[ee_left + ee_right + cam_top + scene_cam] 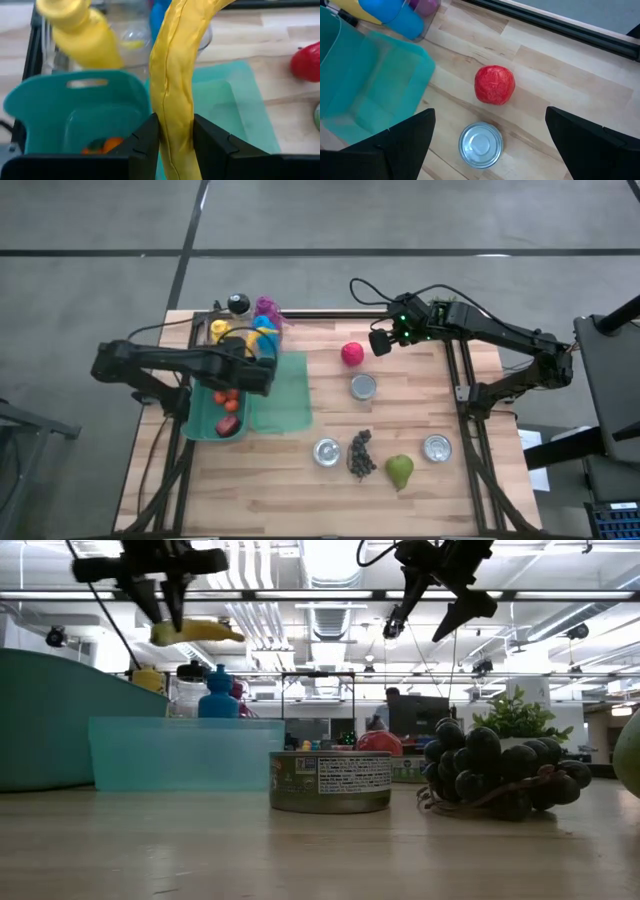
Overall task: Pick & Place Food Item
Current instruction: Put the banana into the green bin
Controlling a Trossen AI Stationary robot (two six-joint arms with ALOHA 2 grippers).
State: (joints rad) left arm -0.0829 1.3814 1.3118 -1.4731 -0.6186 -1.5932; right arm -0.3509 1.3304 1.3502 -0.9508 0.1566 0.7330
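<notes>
Clamped on a long yellow banana (172, 90), the jaws of the left gripper (175, 137) are holding it in the air above the left side of the wooden tabletop (420, 415). In the low view the banana is hanging level, well above the tabletop, mostly to the right of the teal plastic bin (205, 415) that is sitting at the left. The left wrist view is showing the bin just below the fruit, with small orange and red food items (228, 400) lying inside, and a shallow teal container standing just to the right of the bin.

The right gripper (487, 145) is waiting above the far middle of the tabletop with its jaws standing wide apart and holding nothing; under it are lying a round red fruit (494, 85) and a silver tin can (480, 145).

Judging by this, the carry step is under way: the banana is lifted and is hovering at or near the bin. The next move is calling for the left arm to centre the fruit over the bin's open mouth, come down until it is clearing the rim, and then part the jaws. Since the banana is long, it may be catching the bin wall unless it is lined up along the bin's longer side.

Near the front, a bunch of dark grapes (361, 454), a green pear (400, 471) and two more cans are resting untouched.
</notes>
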